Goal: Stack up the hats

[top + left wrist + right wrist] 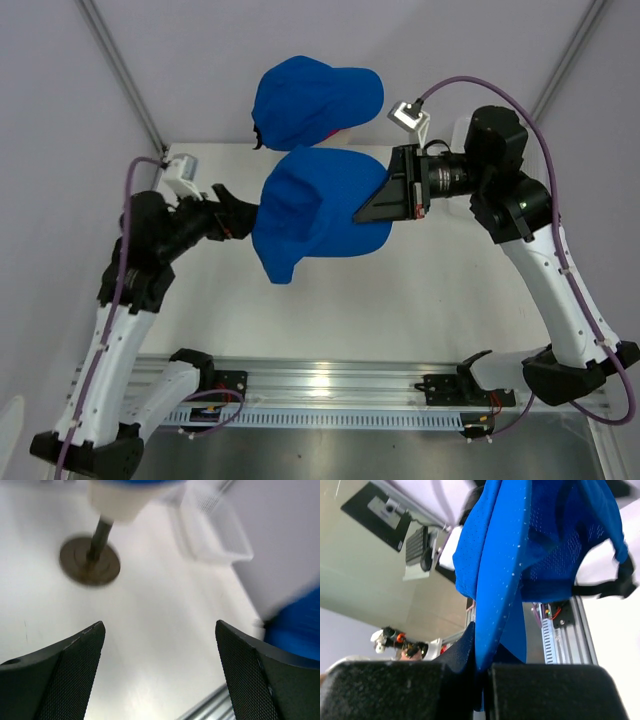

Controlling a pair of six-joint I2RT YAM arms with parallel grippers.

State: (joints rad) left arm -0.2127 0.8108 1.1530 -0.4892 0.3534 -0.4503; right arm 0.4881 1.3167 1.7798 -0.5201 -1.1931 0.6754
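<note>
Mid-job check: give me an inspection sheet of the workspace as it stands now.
Surface: white table, metal rail along the near edge.
Job's things: one blue cap held in the air; second blue cap on the mannequin head, pink fabric showing under its edge.
Clutter: white mesh basket beyond the head's stand.
Tools: left tool open, nothing between its fingers; right tool shut on the held blue cap.
Cables: purple cables along both arms, no snag seen.
Surroundings: grey enclosure walls.
</note>
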